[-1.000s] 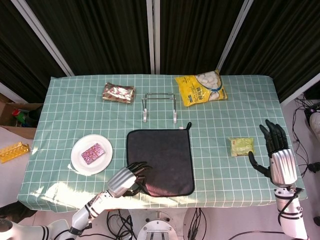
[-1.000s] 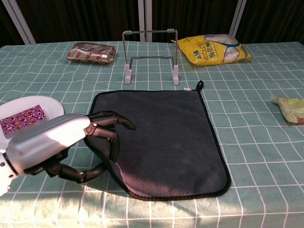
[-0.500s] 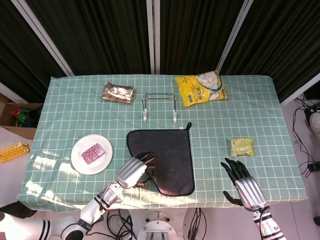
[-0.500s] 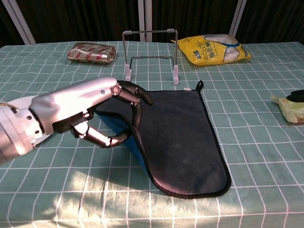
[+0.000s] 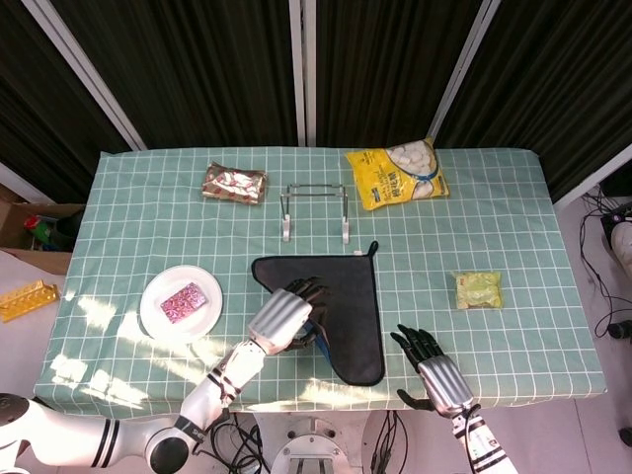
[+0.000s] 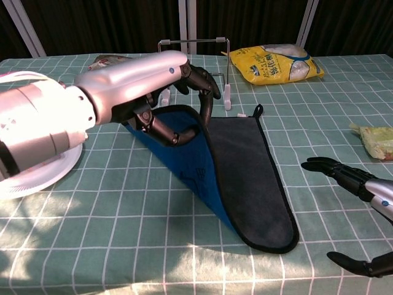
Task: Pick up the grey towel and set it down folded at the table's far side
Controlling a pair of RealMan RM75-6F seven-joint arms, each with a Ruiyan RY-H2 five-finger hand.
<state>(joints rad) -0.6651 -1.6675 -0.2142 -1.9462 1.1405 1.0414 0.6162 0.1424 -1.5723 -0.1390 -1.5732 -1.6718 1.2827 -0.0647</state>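
From the head view, a grey towel (image 5: 346, 311) lies near the front middle of a green checked surface (image 5: 148, 207), its left side lifted and drawn rightward by the left hand (image 5: 286, 318), which grips that edge. The right hand (image 5: 434, 370) hovers near the front edge, fingers spread, holding nothing. A white plate (image 5: 163, 321), a wire stand (image 5: 316, 209) and a yellow bag (image 5: 397, 174) sit around it. From the chest view, the left hand (image 6: 153, 83) holds the towel's (image 6: 252, 178) raised edge, showing a blue underside. The right hand (image 6: 359, 184) is open and empty beside it.
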